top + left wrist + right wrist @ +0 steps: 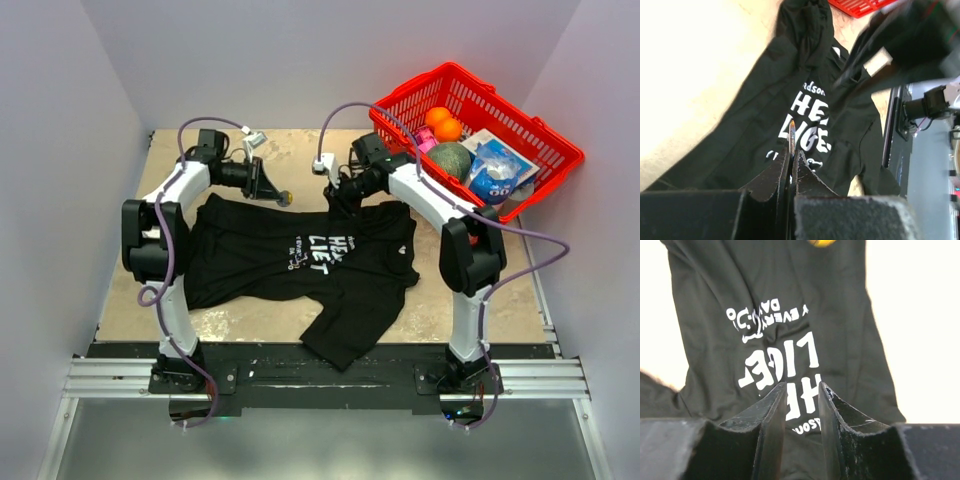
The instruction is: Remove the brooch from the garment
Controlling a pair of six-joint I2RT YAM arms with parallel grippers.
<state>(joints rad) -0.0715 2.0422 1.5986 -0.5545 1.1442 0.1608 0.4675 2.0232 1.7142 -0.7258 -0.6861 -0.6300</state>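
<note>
The garment, a black T-shirt [290, 260] with white lettering, lies spread on the table; it also shows in the left wrist view [765, 125] and the right wrist view [790, 315]. My left gripper [278, 195] is shut on the brooch [286, 197], a small thin disc seen edge-on between the fingertips in the left wrist view [791, 134]. It is held just beyond the shirt's far edge, clear of the cloth. My right gripper [337, 205] hovers over the far edge of the shirt's middle with its jaws a little apart and empty [802, 390], above the lettering.
A red basket [540, 135] stands at the back right with orange balls, a green ball and a blue pack in it. Grey walls close in the table on the left, back and right. Purple cables loop over both arms.
</note>
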